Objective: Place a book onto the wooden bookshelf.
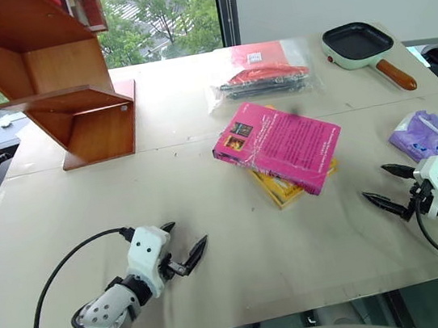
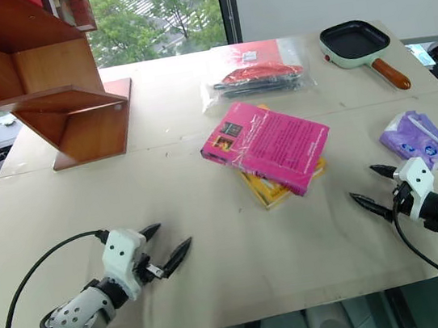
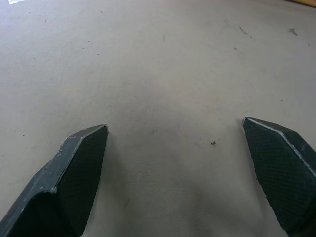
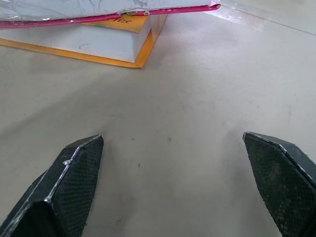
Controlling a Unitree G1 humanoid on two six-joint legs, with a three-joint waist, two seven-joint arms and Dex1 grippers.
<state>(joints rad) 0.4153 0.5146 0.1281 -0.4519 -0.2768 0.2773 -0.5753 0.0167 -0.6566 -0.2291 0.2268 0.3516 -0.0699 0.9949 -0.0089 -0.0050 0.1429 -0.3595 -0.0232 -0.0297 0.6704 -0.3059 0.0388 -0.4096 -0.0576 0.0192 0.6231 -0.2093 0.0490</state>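
The magenta-pink book [image 1: 279, 145] lies flat mid-table, stacked askew on a yellow book [image 1: 282, 188]. In the right wrist view its pink edge [image 4: 103, 19] rests on the yellow book's top cover. The wooden bookshelf [image 1: 60, 80] stands at the far left of the table, reddish-brown with slanted boards. My left gripper [image 1: 182, 245] hovers open over bare table near the front left, well short of the books. My right gripper [image 1: 387, 185] stands open at the front right, pointing toward the books with nothing between its fingers.
A clear plastic bag with red and black items [image 1: 260, 77] lies behind the books. A black pan with a mint rim and wooden handle [image 1: 361, 44] sits at the far right. A purple packet [image 1: 426, 137] lies just beyond my right gripper. The table [image 1: 204, 174] ends near both grippers.
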